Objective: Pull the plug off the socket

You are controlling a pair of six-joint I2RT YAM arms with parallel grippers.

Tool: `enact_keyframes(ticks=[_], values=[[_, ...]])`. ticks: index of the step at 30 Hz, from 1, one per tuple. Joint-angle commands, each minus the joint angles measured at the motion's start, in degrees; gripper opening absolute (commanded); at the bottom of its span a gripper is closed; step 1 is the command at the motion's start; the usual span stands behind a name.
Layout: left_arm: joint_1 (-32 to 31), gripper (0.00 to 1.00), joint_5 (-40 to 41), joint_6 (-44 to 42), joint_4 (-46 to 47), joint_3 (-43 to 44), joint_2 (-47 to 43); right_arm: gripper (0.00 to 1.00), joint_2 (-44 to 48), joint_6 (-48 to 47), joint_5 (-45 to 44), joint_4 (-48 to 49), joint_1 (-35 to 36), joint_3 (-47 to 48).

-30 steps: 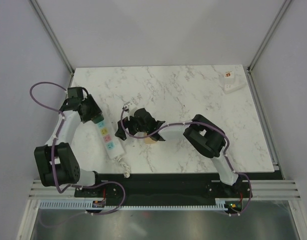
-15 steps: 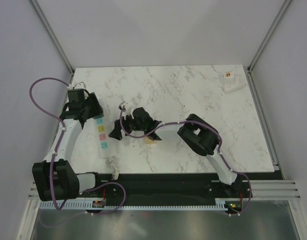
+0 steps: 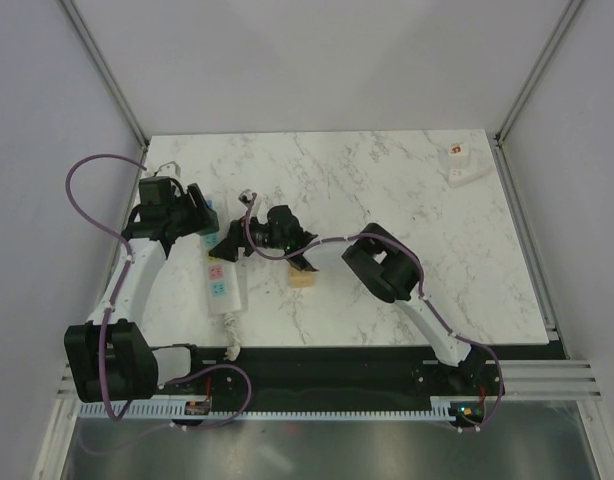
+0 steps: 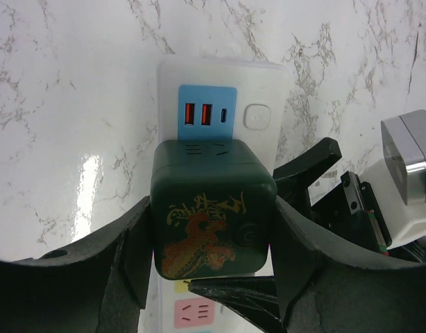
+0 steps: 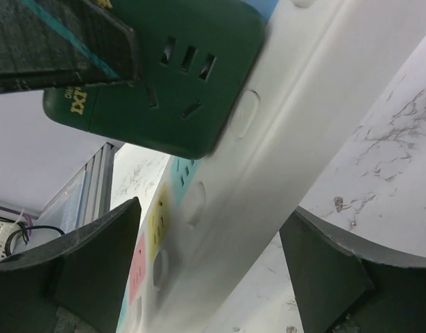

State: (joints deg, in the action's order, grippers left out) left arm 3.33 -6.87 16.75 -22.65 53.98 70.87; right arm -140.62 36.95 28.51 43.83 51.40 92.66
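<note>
- Nearest the arm bases, on the left part of the marble bench [image 3: 407,190]: white power strip [image 3: 223,285], its far end lifted off the bench by the plug in the left hand, pink and blue socket faces up.
- Farther along it: right hand [image 5: 213,267], fingers spread wide to either side of the strip's body; contact with its sides impossible to judge.
- Just beyond: dark green plug [image 4: 211,222], a cube with a gold-and-red emblem, seated on the strip and pinched by the left hand [image 4: 213,267], one black finger [image 4: 123,274] pressed flat against each flank.
- Right past the plug, at the strip's far end: blue USB panel [image 4: 207,113] and round button [image 4: 257,116], both clear of the fingers.
- Prongs and the socket beneath hidden by the cube itself; depth of seating impossible to tell.
- From above, plug almost wholly covered by the left hand.
- Well apart, right of both hands: small tan block [image 3: 303,280] on the bench.
- At the far right corner: small white item [image 3: 465,165], too small to identify.
</note>
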Motion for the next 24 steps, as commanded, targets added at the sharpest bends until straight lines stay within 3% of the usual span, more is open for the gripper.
enact_keyframes(ticks=[1,8,10,13,16,17,18,24], values=[[-0.2,0.02,-2.7,0.1,4.8,0.5,-2.1,0.86,-1.7,2.9,1.6,6.0,0.1,1.8],[-0.1,0.02,-5.3,0.5,5.6,0.4,-2.0,0.79,-3.6,7.5,1.5,9.5,-1.3,2.5],[-0.1,0.02,-5.4,0.5,5.5,0.3,-2.1,0.71,-3.6,7.9,1.5,9.4,-1.6,2.5],[-0.2,0.02,-5.7,0.7,5.7,0.3,-2.0,0.68,-3.5,7.8,0.1,9.0,-1.8,2.2],[-0.2,0.02,-6.1,0.7,6.0,0.2,-1.6,0.49,-4.5,9.5,-0.6,8.7,-2.2,2.9],[-0.2,0.02,-6.1,0.7,6.0,0.2,-1.4,0.29,-5.0,10.2,0.4,8.7,-2.3,3.6],[-0.2,0.02,-6.0,0.7,6.0,0.2,-1.4,0.21,-6.1,10.9,0.8,8.8,-2.4,5.1],[-0.2,0.02,-6.5,0.5,6.1,0.1,-1.0,0.0,-9.3,17.2,2.0,10.8,-3.2,7.6]])
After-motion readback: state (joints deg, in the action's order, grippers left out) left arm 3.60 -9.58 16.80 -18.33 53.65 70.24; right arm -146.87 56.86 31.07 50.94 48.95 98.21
